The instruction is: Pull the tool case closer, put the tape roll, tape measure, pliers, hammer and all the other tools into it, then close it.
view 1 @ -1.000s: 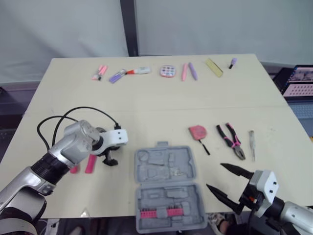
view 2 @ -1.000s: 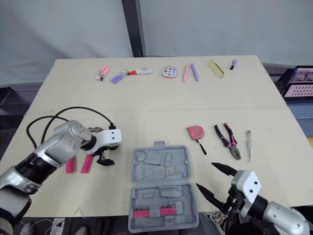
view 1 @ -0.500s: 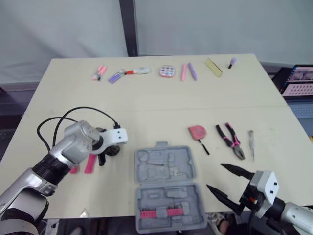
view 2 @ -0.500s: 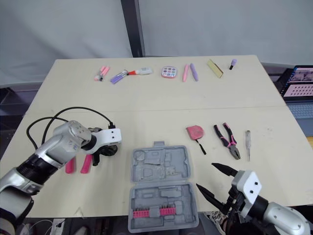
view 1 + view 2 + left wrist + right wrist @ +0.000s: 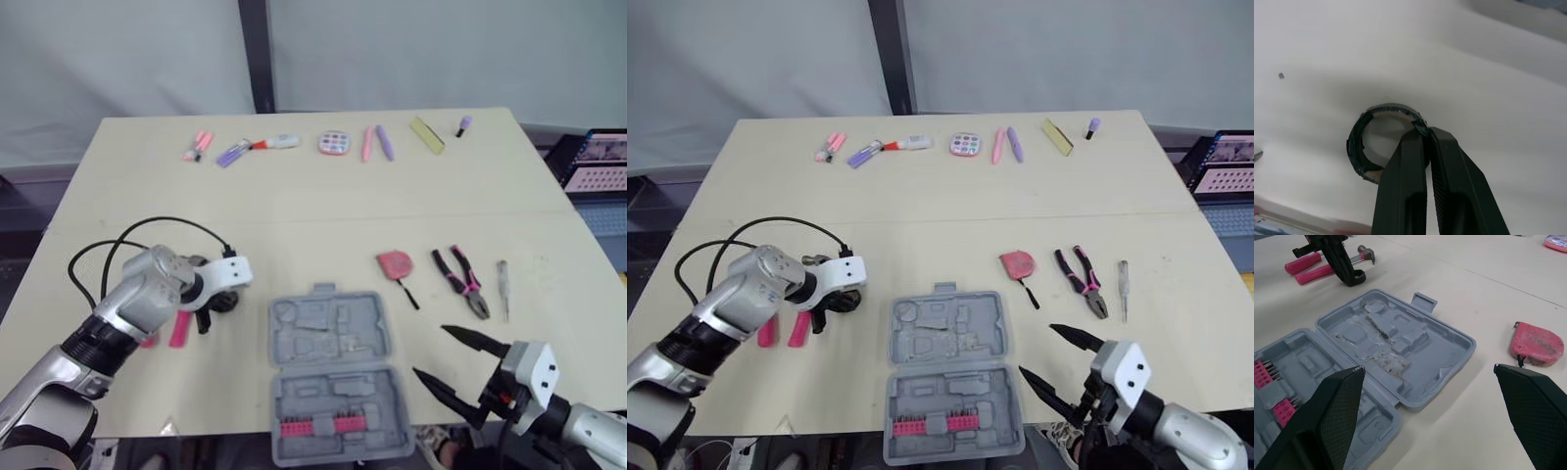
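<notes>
The grey tool case lies open near the table's front edge, with a row of pink bits in its near half. Left of it, my left gripper is shut on the rim of the black tape roll, just above the table. Beside it lie the pink-handled hammer and another pink handle. Right of the case are the pink tape measure, the pliers and a screwdriver. My right gripper hangs open at the case's right front.
Along the table's far edge lie pens and markers, a round palette, pink and purple pens, a yellow block and a small purple cap. A black cable loops off my left wrist.
My left gripper has shut on the tape roll's rim, where its fingers stood open around it a second ago. The right arm has not moved.
</notes>
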